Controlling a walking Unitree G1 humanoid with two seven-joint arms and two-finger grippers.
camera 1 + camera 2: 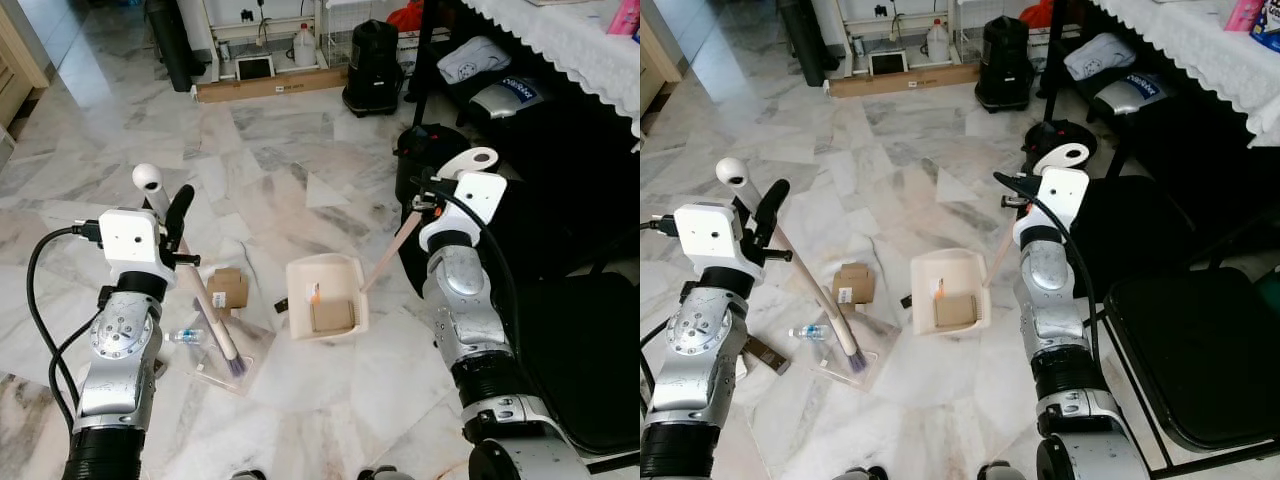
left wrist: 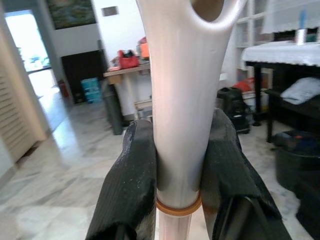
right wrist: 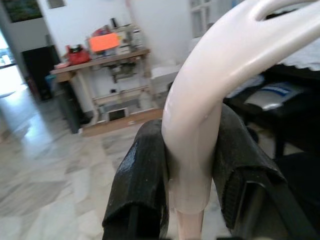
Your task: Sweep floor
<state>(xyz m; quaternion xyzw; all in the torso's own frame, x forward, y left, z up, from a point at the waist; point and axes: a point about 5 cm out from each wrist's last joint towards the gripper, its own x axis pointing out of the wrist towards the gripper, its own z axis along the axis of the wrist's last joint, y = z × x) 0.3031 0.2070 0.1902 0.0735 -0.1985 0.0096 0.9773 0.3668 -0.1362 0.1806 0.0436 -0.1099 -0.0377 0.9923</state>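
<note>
place: you're looking at a lived-in home, a main room.
floor: polished marble floor runs through the room.
furniture: a desk with a white lace cloth stands on the right; a black folding chair sits near it.
clutter: a black vacuum cleaner and a water jug stand by the wall.
walls: you can see a framed painting.

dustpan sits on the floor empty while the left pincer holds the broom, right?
Not empty: the left eye view shows a flat brown cardboard piece lying inside the dustpan. The rest holds: the dustpan sits on the floor and the left pincer is shut on the broom.
</note>
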